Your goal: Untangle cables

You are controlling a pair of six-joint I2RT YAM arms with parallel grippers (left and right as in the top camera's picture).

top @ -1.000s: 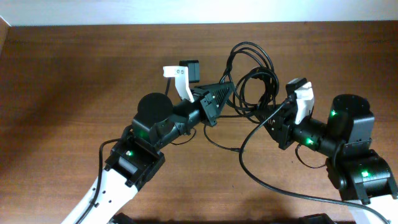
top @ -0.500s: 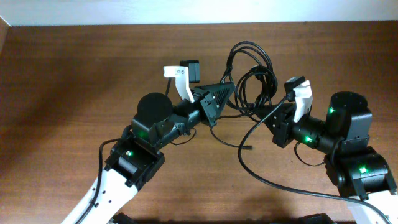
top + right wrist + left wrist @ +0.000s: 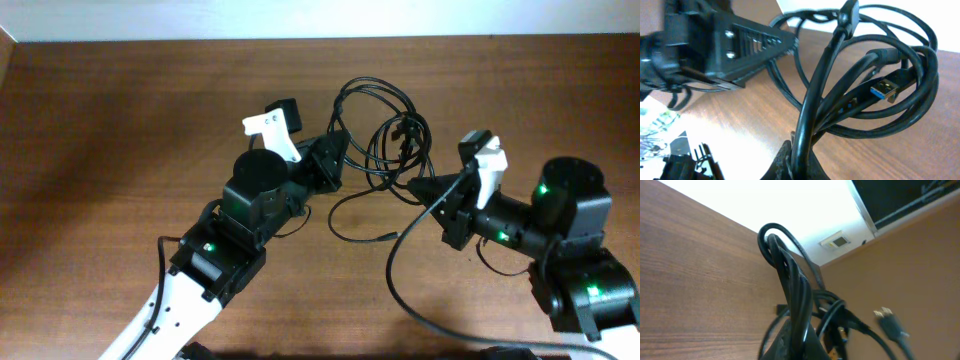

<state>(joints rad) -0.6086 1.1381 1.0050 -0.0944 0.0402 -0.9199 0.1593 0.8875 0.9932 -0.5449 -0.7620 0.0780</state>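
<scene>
The desk [image 3: 110,130] is dark brown wood grain and meets a pale wall at its far edge. One loose strand of the cables [image 3: 812,110] hangs above its surface, ending in a small plug [image 3: 388,240].

cables [image 3: 792,285] blurred up close, cut off at bottom edge; left claw [image 3: 782,42] blurred, cropped at left edge.

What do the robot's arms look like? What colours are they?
The left arm and right arm are mostly black, with round joints and small green lights. The left one's lower part is white. Each wrist carries a white bracket. The left gripper and right gripper are black and pointed.
</scene>
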